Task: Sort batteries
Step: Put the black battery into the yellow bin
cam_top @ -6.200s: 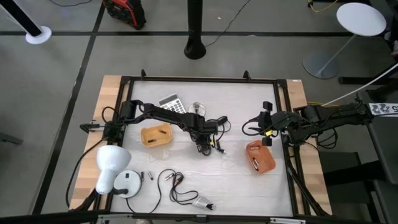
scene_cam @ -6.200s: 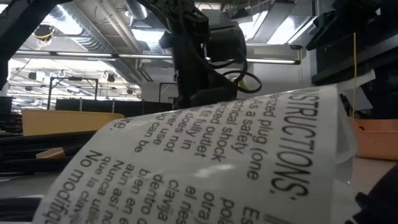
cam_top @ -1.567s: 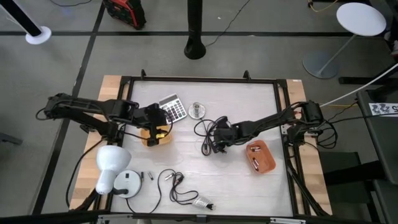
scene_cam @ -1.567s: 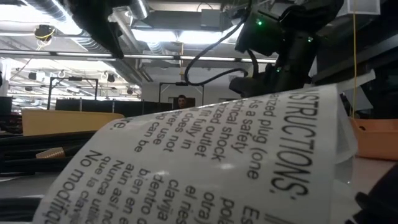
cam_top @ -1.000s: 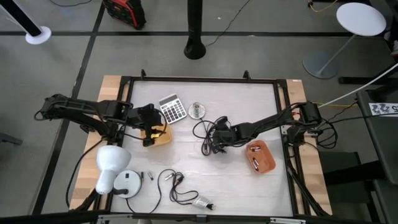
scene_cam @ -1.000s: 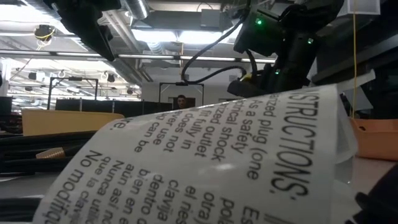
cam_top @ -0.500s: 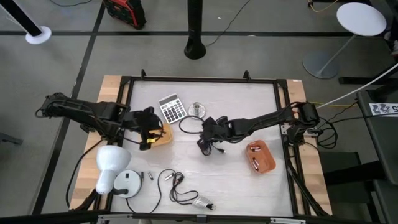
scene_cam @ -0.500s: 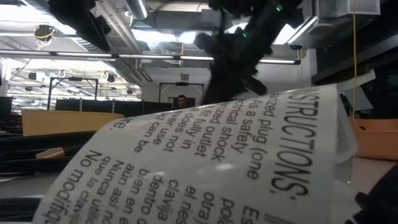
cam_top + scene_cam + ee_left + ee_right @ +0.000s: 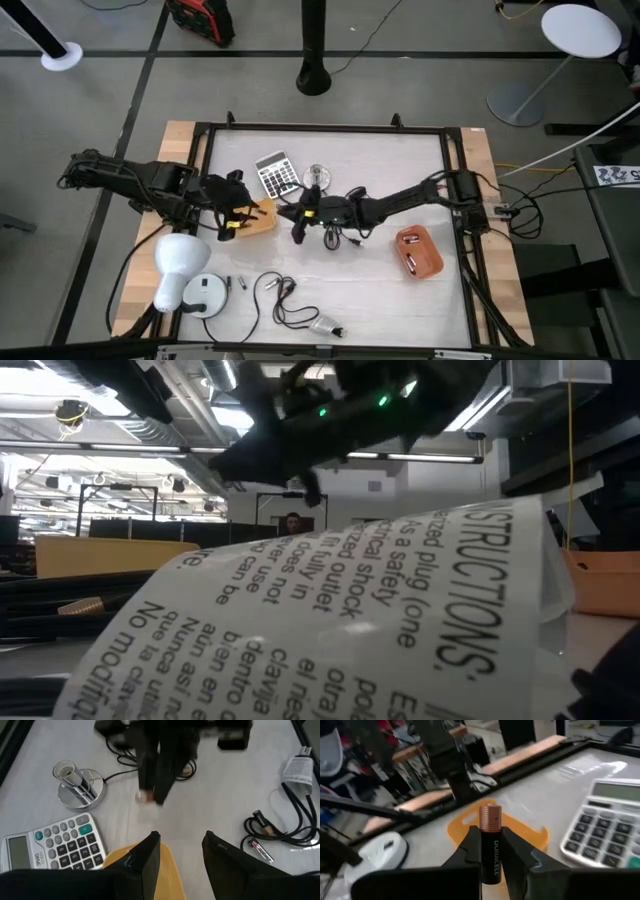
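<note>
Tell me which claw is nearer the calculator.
Right, narrowly. The right claw, shut on a battery, sits just beside the calculator. The left claw, open over the yellow tray, sits on its other side.

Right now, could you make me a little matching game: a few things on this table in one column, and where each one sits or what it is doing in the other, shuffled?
Things:
1. Duracell battery
2. calculator
3. orange tray
4. left gripper

Places or states:
A. on the table's right side, with batteries lying in it
B. open, over the yellow tray
C. clamped upright in the right gripper
D. flat on the table beside the lamp socket on a silver disc

Pairs: 1-C, 2-D, 3-A, 4-B
</note>
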Controlling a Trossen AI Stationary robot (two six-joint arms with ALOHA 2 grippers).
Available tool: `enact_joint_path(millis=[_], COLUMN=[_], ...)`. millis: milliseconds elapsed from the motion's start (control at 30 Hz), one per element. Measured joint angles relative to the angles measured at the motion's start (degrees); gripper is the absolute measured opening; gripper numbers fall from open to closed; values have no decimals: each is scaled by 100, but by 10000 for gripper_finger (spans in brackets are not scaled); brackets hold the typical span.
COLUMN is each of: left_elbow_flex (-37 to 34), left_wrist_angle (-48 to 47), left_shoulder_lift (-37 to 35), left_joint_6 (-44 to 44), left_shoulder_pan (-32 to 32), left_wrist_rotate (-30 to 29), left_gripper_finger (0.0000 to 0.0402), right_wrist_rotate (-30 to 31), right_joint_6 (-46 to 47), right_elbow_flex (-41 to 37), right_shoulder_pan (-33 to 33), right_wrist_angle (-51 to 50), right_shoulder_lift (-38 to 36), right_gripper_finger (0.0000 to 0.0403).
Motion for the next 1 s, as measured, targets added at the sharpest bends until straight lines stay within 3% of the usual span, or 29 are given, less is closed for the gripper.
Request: enact_joint_path(millis=[133,333,800,1000], left_elbow_flex=[0,0,0,0], left_wrist_angle=[30,25,24,141], left_shoulder_lift=[-103,-189,-193,-190], left_joint_6=[2,2,-144,-250], left_shoulder_pan=[1,2,2,2], left_wrist_rotate=[0,0,-2,-2], left_gripper_finger=[136,136,136,136], right_wrist_rotate=[-493,-1269,-1331,-1381], right_joint_6=[2,-10,-766,-1021], right_elbow_flex=[319,1172,1545,1545], right_shoulder_pan=[-192,-294,-356,-415], right_wrist_angle=[608,495,-230,-244], right_shoulder_lift=[498,1231,1420,1420], right_gripper_finger=[37,37,38,83])
